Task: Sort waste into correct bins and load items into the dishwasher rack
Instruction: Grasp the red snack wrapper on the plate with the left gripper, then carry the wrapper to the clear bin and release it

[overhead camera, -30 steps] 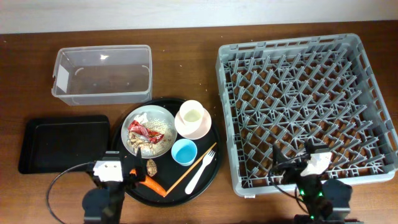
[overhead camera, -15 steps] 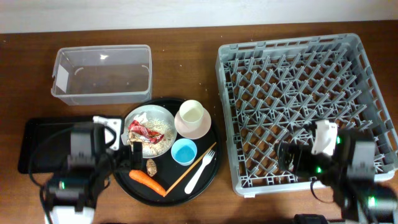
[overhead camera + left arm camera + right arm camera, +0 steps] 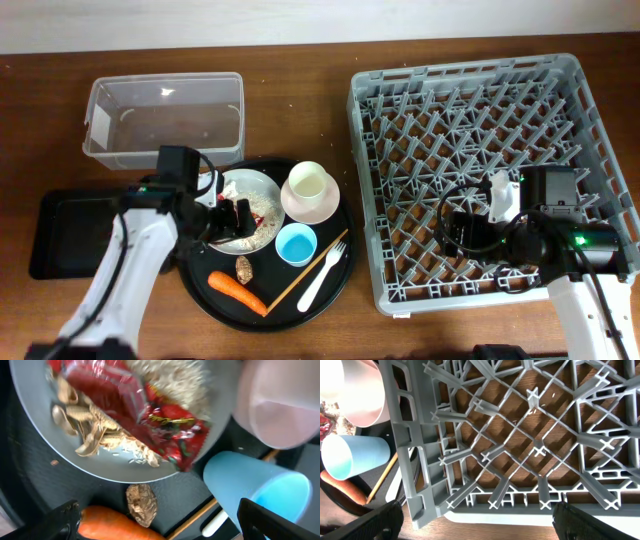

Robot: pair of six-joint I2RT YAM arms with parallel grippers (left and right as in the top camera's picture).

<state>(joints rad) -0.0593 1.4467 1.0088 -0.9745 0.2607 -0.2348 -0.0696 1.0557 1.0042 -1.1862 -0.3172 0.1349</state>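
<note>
My left gripper [image 3: 238,214] hangs open over the speckled plate [image 3: 265,190], which holds a red wrapper [image 3: 145,415] and beige crumbs [image 3: 90,435]. Its fingers touch nothing; the brown lump [image 3: 141,502] and the carrot [image 3: 115,522] lie in front of the plate. Beside the plate stand a pink bowl [image 3: 310,190] and a blue cup [image 3: 296,243]. A white fork [image 3: 322,272] and a chopstick [image 3: 300,280] lie alongside. My right gripper [image 3: 466,232] is open and empty above the front left of the grey rack [image 3: 490,110]. The clear tub [image 3: 165,120] and the shallow black tray [image 3: 70,230] sit at the left.
The plate, cups, cutlery and carrot all rest on a round black tray [image 3: 343,240] between the shallow tray and the rack. In the right wrist view the rack's left wall [image 3: 415,485] stands close to the blue cup [image 3: 350,455]. Cables trail from both arms.
The left arm has come down and reached inward. The left one now hangs over the plate, the right one still over the rack. No object has moved.
</note>
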